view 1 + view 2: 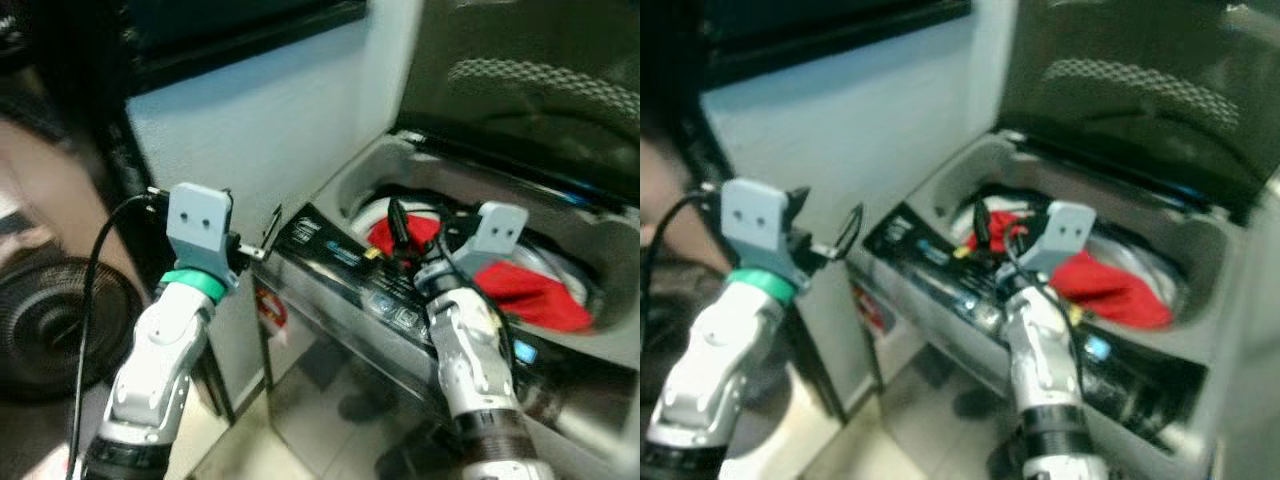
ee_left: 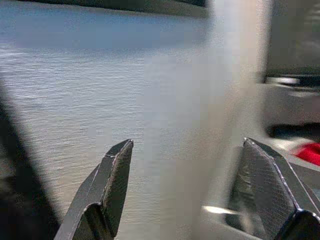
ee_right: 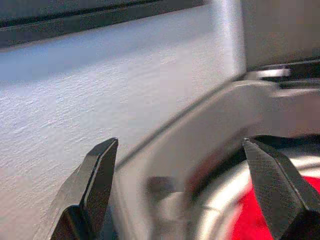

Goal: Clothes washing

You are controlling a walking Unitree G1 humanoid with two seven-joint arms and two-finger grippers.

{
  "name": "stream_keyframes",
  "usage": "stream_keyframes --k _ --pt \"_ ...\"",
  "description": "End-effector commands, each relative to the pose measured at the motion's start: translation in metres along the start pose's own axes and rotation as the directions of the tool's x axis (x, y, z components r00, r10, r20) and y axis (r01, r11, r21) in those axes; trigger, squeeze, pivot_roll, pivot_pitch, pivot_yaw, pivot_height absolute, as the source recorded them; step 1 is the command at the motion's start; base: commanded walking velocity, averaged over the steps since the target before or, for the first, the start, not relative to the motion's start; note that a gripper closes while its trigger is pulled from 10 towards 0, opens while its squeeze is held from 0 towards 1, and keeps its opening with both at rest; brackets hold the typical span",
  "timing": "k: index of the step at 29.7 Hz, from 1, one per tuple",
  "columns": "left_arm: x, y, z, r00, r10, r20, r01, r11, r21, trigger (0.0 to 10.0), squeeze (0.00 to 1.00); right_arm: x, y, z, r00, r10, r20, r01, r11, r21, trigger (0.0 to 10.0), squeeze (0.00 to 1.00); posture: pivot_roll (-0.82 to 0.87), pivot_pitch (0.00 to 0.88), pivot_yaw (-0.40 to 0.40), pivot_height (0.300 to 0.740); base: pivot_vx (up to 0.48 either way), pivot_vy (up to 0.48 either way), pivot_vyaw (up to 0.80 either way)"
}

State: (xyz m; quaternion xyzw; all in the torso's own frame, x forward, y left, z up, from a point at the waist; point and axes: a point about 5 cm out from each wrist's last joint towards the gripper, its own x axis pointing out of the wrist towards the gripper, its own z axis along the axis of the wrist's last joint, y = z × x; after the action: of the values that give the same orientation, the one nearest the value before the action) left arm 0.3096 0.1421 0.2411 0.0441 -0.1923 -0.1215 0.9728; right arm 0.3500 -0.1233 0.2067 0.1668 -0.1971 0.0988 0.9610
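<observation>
washer: top-loading washing machine (image 1: 330,300) fills the right half of the head view, tilted across the frame; dark lid (image 1: 530,80) raised at upper right; black control strip (image 1: 350,265) along the near edge, centre frame
clothes: red garment (image 1: 525,290) lies inside the drum at right of centre, bunched against the pale drum rim (image 3: 220,200); a second patch of red shows just beside it toward the centre, whether one piece or two i cannot tell
right gripper: right gripper (image 3: 180,190) sits over the near edge of the tub, centre right of the head view; fingers (image 3: 277,182) spread wide and empty, the red cloth showing past one of them, not touching
left gripper: left gripper (image 2: 185,190) is held up at left of centre, beside the machine's corner and facing the pale wall (image 1: 260,120); fingers (image 2: 112,180) parted, gripping nothing
surroundings: dark round fan-like shape (image 1: 60,320) at lower left; blurred pale form at far left, too smeared to name
step in hand: judging by the cloth already in the drum and both grippers empty, loading looks done or nearly so
next move: likely bringing the lid down or reaching the control strip; either calls for clearing the right arm from the tub opening first; blur makes the button positions hard to read
</observation>
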Motion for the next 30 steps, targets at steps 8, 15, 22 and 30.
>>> stream_keyframes --k 8,15,22,30 --pt "-0.0008 -0.0047 -0.0019 1.000 -0.019 -0.008 0.019 1.000 -0.006 10.0 0.00 -0.0054 -0.0084 -0.0055 0.999 -0.035 -0.025 0.035 0.999 0.002 10.0 0.00 0.05 0.000 0.019 0.740 0.000 0.000 0.78" --pt "-0.0009 -0.0046 -0.0022 1.000 -0.019 -0.010 0.019 1.000 -0.005 10.0 0.00 -0.0063 -0.0099 -0.0057 0.999 -0.043 -0.025 0.044 0.999 0.004 10.0 0.00 0.05 0.000 0.021 0.740 0.000 0.000 0.75" --pt "-0.0009 -0.0040 -0.0024 1.000 -0.012 -0.015 0.012 1.000 -0.008 10.0 0.00 -0.0061 -0.0097 -0.0057 0.999 -0.043 -0.025 0.043 0.999 0.001 10.0 0.00 0.06 0.000 0.022 0.740 0.000 0.000 0.77" --pt "-0.0006 -0.0023 -0.0023 1.000 -0.002 -0.019 0.002 1.000 -0.009 10.0 0.00 -0.0058 -0.0084 -0.0064 0.999 -0.040 -0.026 0.040 0.999 0.004 10.0 0.00 0.06 0.000 0.022 0.740 0.000 0.000 0.77"
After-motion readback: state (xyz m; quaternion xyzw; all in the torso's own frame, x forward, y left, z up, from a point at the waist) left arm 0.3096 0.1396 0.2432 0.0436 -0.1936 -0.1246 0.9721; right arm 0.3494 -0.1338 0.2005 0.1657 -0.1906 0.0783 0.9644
